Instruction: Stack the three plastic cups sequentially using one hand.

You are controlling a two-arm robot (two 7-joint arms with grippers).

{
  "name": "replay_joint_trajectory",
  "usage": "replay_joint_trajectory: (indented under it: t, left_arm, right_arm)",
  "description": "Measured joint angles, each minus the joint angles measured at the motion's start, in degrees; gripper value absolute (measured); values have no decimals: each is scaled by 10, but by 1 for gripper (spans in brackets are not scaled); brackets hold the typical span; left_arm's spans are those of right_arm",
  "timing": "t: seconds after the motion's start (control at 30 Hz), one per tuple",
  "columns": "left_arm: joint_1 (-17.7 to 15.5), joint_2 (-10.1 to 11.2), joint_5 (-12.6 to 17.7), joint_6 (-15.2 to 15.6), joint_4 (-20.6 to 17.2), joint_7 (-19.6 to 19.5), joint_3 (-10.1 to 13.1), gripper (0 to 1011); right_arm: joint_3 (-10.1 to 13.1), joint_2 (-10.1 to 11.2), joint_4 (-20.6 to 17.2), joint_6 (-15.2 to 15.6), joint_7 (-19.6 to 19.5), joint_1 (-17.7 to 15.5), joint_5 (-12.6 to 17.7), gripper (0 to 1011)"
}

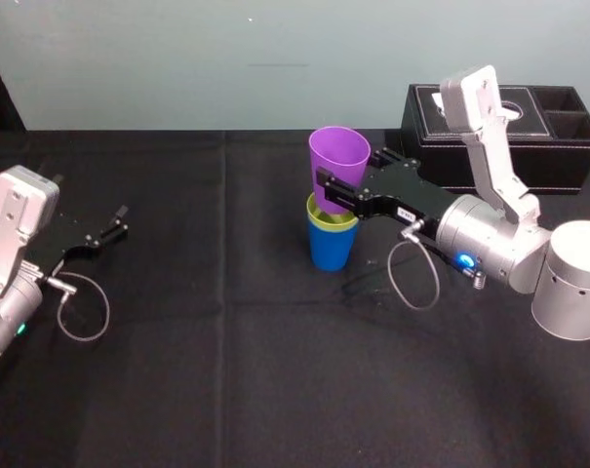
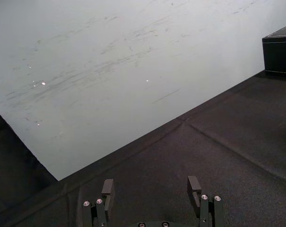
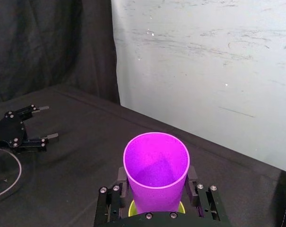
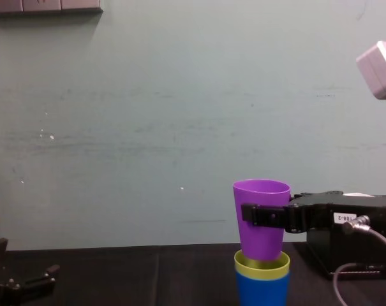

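The blue cup [image 1: 331,246] stands upright mid-table with the yellow-green cup [image 1: 326,218] nested in it, only its rim showing. The purple cup [image 1: 339,168] is upright with its base lowered into the yellow-green one [image 4: 262,265]. My right gripper [image 1: 332,192] is shut on the purple cup [image 3: 156,171], one finger on each side of its body, both outside. My left gripper [image 1: 111,231] rests open and empty low over the cloth at the table's left, seen also in the left wrist view [image 2: 151,191].
A black tissue box [image 1: 509,134] stands at the back right, just behind my right arm. A black cloth [image 1: 226,370] covers the table, and a pale wall [image 4: 148,127] rises behind it. Loose cables loop from both wrists.
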Motion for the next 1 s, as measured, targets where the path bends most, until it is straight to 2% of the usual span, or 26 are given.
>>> replay_joint_trajectory:
  t: [1.0]
  left_arm:
    - [0, 0, 0, 0, 0, 0, 0, 1011]
  right_arm:
    - [-2, -19, 51, -27, 8, 1, -21, 719]
